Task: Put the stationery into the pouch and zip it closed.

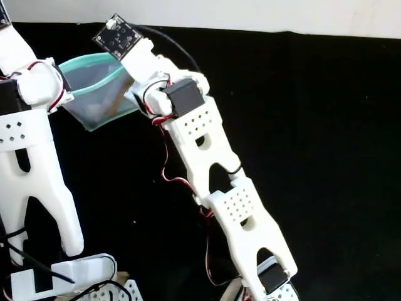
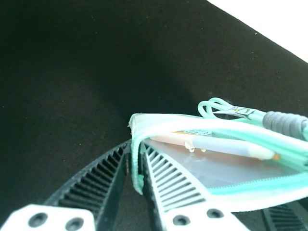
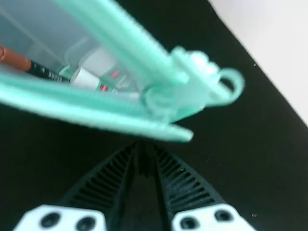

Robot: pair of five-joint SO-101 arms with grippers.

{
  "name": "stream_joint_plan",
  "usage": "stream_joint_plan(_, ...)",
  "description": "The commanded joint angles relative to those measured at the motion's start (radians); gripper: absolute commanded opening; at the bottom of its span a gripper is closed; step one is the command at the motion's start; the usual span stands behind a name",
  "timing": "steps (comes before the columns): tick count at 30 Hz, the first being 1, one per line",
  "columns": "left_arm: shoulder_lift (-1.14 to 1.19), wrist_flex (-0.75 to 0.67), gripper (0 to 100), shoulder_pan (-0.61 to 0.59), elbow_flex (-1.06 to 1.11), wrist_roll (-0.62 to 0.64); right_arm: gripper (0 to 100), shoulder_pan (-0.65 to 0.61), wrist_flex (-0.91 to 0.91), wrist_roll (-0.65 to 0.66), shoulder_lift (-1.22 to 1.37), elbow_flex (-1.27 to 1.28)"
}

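Note:
A translucent teal pouch (image 1: pixel 94 88) hangs above the black table between the two arms. My left gripper (image 2: pixel 135 161) is shut on one end seam of the pouch (image 2: pixel 202 168). A white pen (image 2: pixel 226 147) lies inside the gaping mouth. At the other end are the zipper slider (image 3: pixel 192 72) and its pull loop (image 3: pixel 232 83). My right gripper (image 3: pixel 142 144) sits shut just beneath that end's lower edge; I cannot tell if it pinches the fabric. A white marker (image 3: pixel 91 77) and a pencil (image 3: pixel 29 65) show through the pouch wall (image 3: pixel 57 29).
The black table cloth (image 1: pixel 313 157) stretches open to the right of the right arm (image 1: pixel 200 138). A white wall edge (image 1: pixel 250 15) borders the far side. The left arm's body (image 1: pixel 31 169) stands at the near left.

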Motion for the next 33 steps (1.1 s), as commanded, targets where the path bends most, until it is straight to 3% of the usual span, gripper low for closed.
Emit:
stream_joint_plan(1,0.016,0.000,1,-0.012,0.041,0.006,0.5,0.004,0.038,0.005,-0.059,-0.111)
stream_joint_plan(6,0.016,0.002,1,-0.012,0.041,-0.038,2.9,0.031,0.085,0.009,-0.147,-0.111)
stream_joint_plan(13,0.016,0.003,1,-0.012,0.041,-0.038,24.7,0.031,0.117,0.011,-0.157,-0.111)
stream_joint_plan(25,0.016,0.003,1,-0.012,0.041,-0.038,24.5,0.042,0.119,0.005,-0.157,-0.111)
stream_joint_plan(33,0.016,0.003,1,-0.012,0.041,-0.038,24.5,0.038,-0.021,0.003,-0.154,-0.111)
